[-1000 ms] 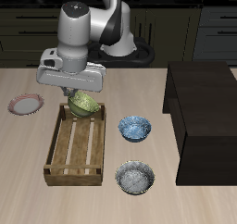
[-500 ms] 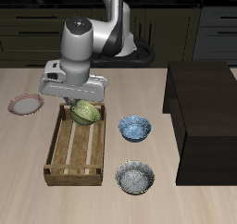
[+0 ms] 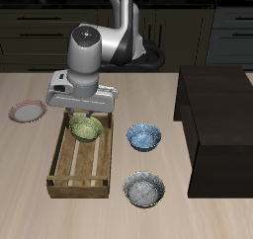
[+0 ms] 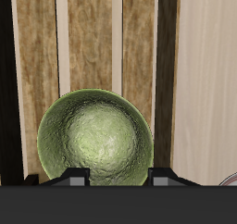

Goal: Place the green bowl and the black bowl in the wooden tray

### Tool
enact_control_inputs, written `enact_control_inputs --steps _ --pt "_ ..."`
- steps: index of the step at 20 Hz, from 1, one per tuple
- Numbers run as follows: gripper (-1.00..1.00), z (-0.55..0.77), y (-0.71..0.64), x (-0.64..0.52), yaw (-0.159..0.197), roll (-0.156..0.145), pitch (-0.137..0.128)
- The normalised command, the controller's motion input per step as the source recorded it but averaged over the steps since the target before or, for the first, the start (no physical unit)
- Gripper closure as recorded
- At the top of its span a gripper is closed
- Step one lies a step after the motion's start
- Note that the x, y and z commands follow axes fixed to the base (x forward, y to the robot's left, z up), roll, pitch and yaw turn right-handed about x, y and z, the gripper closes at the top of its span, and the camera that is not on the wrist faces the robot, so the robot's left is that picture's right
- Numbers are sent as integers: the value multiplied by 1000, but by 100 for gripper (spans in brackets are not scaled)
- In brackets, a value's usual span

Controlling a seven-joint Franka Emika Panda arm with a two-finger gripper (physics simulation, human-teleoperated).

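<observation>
1. Descent is what I note first: over the last second I have brought the two-finger gripper (image 3: 85, 119) down, and the small olive-green bowl with its pale patterned inside (image 3: 86, 129) has gone from tilted above the back rim to level inside the rectangular light-brown wooden tray (image 3: 59, 171), at its far end.
2. In the wrist view the green bowl (image 4: 94, 139) lies over the slats, with the fingertips (image 4: 74, 175) spread either side of its rim; I cannot tell whether they still touch it.
3. My judgement: the first bowl is as good as placed; lifting clear comes next.
4. Left to right on the pale wooden table (image 3: 20, 208): a pink-rimmed plate (image 3: 27, 112) at middle left, the tray, a light-blue patterned bowl (image 3: 144, 136), then the dark grey-black bowl with a mottled inside (image 3: 144, 191) at lower centre, untouched.
5. A dark box (image 3: 217, 124) fills the right; dark cabinets (image 3: 30, 31) run along the top.
</observation>
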Motion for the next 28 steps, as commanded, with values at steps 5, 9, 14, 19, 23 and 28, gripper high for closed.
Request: enact_control_inputs --steps 5,9,14,19,23,28 --pt "-100 144 189 -138 49 43 -20" --pt "-100 304 145 -78 23 21 -41" --pt "-100 493 124 -39 -1 -4 -52" --pt "-100 444 -31 192 -38 -3 -28" --pt "-100 180 46 415 -38 -18 36" --pt "-100 95 7 446 -17 -27 40"
